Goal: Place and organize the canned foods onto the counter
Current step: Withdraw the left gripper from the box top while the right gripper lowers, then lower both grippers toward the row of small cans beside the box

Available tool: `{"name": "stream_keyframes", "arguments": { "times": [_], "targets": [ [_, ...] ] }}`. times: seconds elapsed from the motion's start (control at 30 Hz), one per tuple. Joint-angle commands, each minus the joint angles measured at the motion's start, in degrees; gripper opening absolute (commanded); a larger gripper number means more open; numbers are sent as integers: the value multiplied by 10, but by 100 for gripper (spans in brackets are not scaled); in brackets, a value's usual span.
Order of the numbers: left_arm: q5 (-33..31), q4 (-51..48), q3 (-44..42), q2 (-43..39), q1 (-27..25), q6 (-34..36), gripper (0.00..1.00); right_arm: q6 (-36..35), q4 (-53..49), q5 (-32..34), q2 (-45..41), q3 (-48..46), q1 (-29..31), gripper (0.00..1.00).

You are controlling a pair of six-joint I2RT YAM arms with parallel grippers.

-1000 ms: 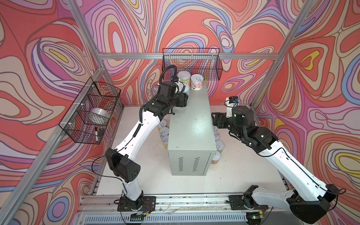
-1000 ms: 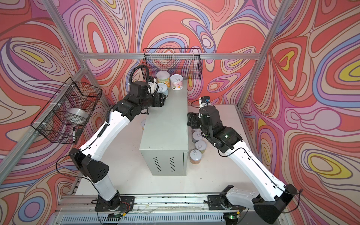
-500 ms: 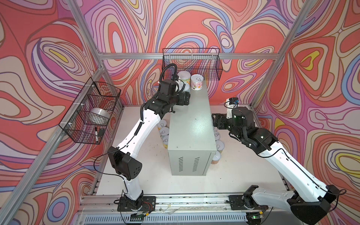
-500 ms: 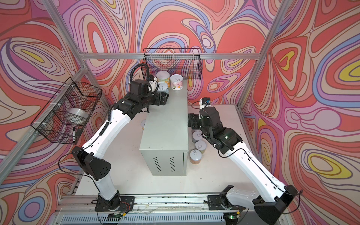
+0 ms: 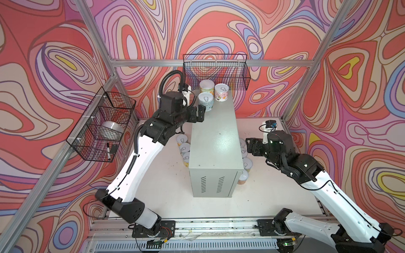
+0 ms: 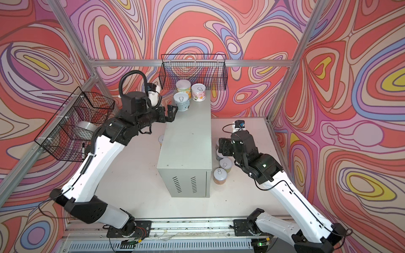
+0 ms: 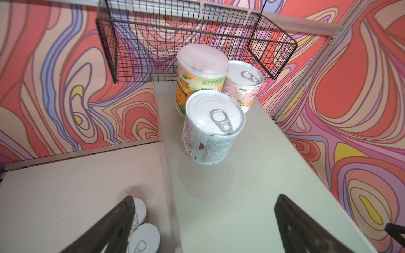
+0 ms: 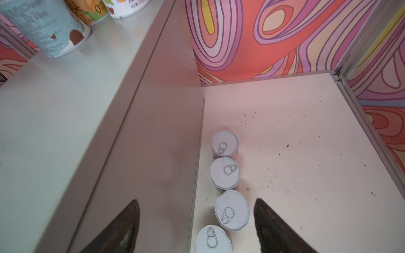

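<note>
- Two robot arms reach over a white table [image 5: 164, 186] inside a booth with swirling red and purple walls.
- Far left, a black wire basket [image 5: 87, 151] hangs on the wall with a silvery roll of tape [image 5: 111, 129] inside.
- Next, the left gripper [image 5: 198, 114] hovers at the left edge of the grey cabinet [image 5: 214, 142], near its far end. Its jaws are spread wide and hold nothing.
- Below that arm, a row of three cans [image 5: 185, 147] stands on the table against the cabinet's left side.
- In the middle, the cabinet's flat top carries three upright tins clustered at its far end. The pale blue can [image 5: 206, 101] stands just beyond the left gripper. The green-and-yellow can [image 5: 206, 86] is behind it, and the pink can [image 5: 221, 92] is to their right.
- A second wire basket [image 5: 219, 65] hangs on the back wall above them.
- Right of the cabinet, a row of four cans [image 8: 224, 173] stands on the table along its side.
- Farthest right, the right gripper [image 5: 249, 145] hangs above that row, jaws apart and gripping nothing.
</note>
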Motion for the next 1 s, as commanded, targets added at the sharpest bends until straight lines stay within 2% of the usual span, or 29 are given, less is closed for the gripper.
{"name": "stream_keyframes", "arguments": {
  "times": [0.0,0.2,0.4,0.97],
  "targets": [
    [-22,-28,-46,-65,-2,0,100,26,-38,14,-27,-29,-3,85],
    [-63,-89,-117,-172,-3,-8,100,48,-50,-3,-41,-83,-3,86],
    [-97,-136,-180,-241,-3,-21,100,66,-33,-30,-41,-139,-3,86],
    [-114,-156,-374,-353,-3,-105,100,117,-4,-61,-49,-235,-3,87]
  ]
}}
